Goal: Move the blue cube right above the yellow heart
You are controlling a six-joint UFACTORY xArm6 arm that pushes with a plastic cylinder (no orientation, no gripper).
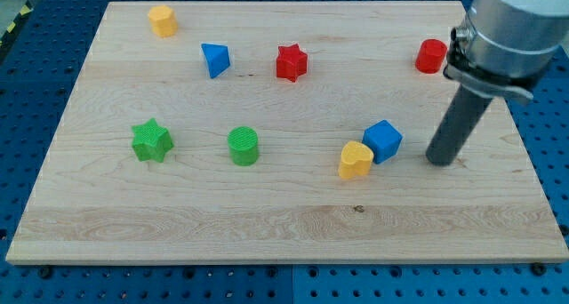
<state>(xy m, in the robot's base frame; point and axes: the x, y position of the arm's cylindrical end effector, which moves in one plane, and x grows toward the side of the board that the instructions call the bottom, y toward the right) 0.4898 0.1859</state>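
The blue cube [383, 140] sits on the wooden board, right of centre. The yellow heart [356, 159] lies just below and left of it, touching or nearly touching the cube. My tip [439, 160] rests on the board to the right of the blue cube, a short gap away, roughly level with the heart. The rod rises up and to the right into the grey arm body at the view's top right.
A yellow block [163, 21] at top left, a blue triangular block [215, 59], a red star [291, 62], a red block [431, 56] at top right, a green star [152, 140] and a green cylinder [243, 146]. The board's edge [267, 256] runs along the view's bottom.
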